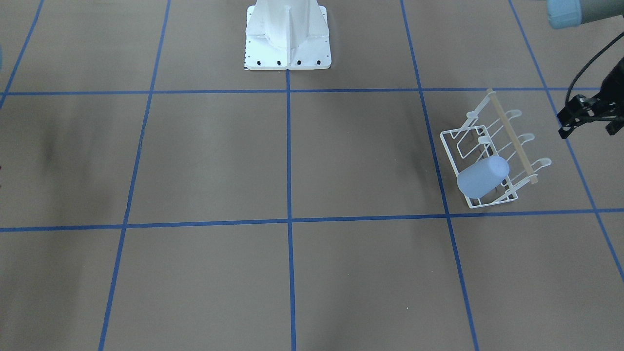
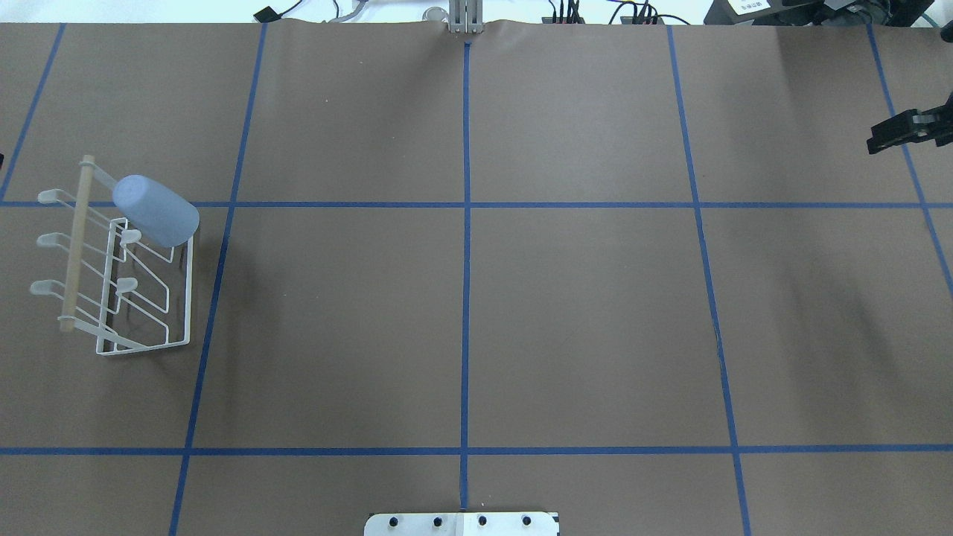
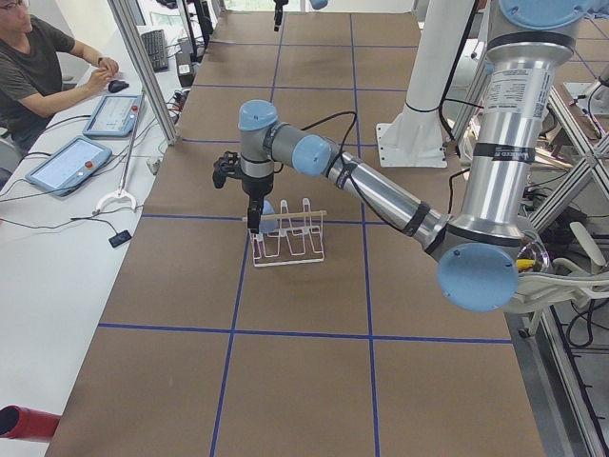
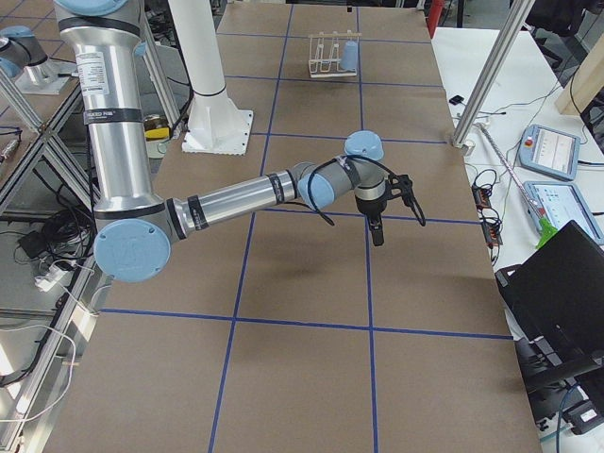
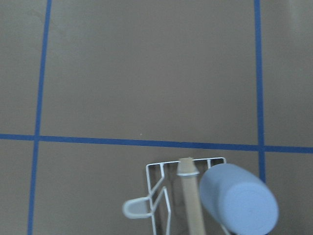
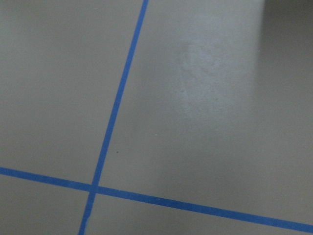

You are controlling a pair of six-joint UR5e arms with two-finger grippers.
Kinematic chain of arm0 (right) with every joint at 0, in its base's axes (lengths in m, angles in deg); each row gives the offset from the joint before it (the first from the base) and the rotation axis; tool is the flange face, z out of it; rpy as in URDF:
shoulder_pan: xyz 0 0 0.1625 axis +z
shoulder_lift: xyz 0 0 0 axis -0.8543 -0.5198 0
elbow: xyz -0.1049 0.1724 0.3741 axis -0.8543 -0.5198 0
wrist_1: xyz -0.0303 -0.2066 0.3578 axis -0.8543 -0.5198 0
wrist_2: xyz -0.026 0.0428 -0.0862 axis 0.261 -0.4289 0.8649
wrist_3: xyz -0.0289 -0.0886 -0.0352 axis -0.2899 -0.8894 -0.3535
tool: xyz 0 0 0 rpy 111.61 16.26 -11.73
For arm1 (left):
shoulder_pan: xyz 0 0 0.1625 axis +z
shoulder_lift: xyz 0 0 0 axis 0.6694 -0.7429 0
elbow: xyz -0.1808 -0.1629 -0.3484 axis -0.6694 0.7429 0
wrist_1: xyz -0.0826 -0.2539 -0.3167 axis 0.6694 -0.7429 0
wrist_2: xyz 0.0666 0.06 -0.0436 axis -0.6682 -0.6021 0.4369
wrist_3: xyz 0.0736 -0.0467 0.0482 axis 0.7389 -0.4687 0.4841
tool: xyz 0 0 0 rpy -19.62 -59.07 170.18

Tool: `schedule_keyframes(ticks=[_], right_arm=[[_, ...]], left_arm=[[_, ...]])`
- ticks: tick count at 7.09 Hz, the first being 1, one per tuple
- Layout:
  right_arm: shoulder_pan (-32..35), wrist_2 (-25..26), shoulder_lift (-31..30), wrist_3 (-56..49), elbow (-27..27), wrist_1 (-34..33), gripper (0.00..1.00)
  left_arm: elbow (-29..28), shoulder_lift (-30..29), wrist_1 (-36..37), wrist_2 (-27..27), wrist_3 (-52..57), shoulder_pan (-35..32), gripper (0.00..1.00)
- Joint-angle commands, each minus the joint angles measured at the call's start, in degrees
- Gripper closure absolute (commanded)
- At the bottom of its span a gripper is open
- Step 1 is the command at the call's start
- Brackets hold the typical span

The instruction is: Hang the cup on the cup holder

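The pale blue cup (image 1: 482,176) sits upside down on a near-corner prong of the white wire cup holder (image 1: 451,146), tilted, below the wooden rod (image 1: 512,136). In the overhead view the cup (image 2: 155,211) and holder (image 2: 186,298) are at the table's left. The left wrist view shows the cup (image 5: 239,205) from above. My left gripper (image 1: 589,127) hangs beside the holder, apart from the cup, open and empty. My right gripper (image 2: 875,143) is far off over the table's right edge, holding nothing; I cannot tell how its jaws stand.
The robot's white base (image 1: 287,39) stands at the table's middle rear. Blue tape lines grid the brown table. An operator (image 3: 38,67) sits at a side desk with tablets (image 3: 71,162). A laptop (image 4: 557,283) stands past the right end.
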Motion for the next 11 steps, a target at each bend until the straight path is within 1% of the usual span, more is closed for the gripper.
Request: schedule_keyframes(ticks=[1,2,3,4,5,6,7,8,11], right_arm=[[6.7,-5.5,0.7,-4.4,0.5,-8.7,0.00],[10.2,-9.4,0.4,-7.0,1.2,-10.4,0.00],[10.8,-9.9,-0.5,-12.1,1.3,-11.3,0.00],[11.8,-9.6,-0.5,-17.2,1.3,-14.5,0.00],[12.1,-8.9,-0.8,-19.8,1.7,-16.2,0.00],[12.0,-8.5,-2.2,-20.1,1.9,-16.2,0.00],[12.0,-8.4,-3.2,-21.1,1.8,-16.2,0.00],[12.0,-8.5,-4.2,-24.0,1.8,-16.0,0.00],[11.6,-9.2,-4.2,-24.2,1.8,-15.9,0.00]], left_arm=[[-0.5,1.5,0.7,1.0,4.7,-2.1,0.01],[-0.6,1.7,0.3,1.2,6.2,-3.4,0.02],[-3.6,1.7,0.2,1.5,9.8,-3.7,0.02],[-5.1,1.8,0.2,1.9,13.3,-4.4,0.02],[-6.2,1.9,-0.1,2.7,13.8,-5.7,0.02],[-6.0,2.4,-0.1,2.9,13.8,-6.3,0.02],[-6.7,3.0,0.0,3.4,16.5,-6.1,0.02],[-5.9,2.9,0.4,3.4,18.1,-6.1,0.02],[-5.8,2.7,0.0,3.6,16.8,-6.1,0.02]])
